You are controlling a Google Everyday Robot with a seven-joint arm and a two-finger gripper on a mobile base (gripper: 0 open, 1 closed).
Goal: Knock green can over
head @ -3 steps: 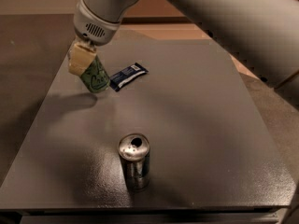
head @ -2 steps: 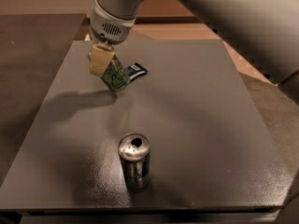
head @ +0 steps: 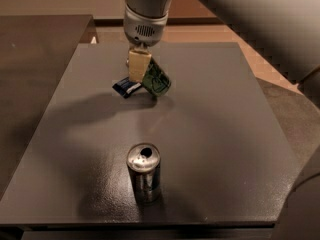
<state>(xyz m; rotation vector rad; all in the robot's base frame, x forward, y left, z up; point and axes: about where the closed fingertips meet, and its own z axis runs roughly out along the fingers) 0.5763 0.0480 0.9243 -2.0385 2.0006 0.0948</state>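
Observation:
The green can point(head: 157, 80) is tilted, its top leaning up to the left, at the far middle of the dark grey table point(head: 215, 134). My gripper point(head: 141, 68) comes down from above and is shut on the can's upper part, with a beige finger point(head: 138, 65) across its front. The can's lower end is at or just above the table top; I cannot tell which.
A small blue packet point(head: 125, 88) lies flat just left of the green can. A silver can point(head: 144, 171) with an open top stands upright near the table's front edge. The arm's large grey link point(head: 260, 19) spans the upper right. A second dark table point(head: 35, 39) stands at the left.
The gripper has moved to the right with the tilted green can, from left of the blue packet to right of it. The silver can and packet have not moved.

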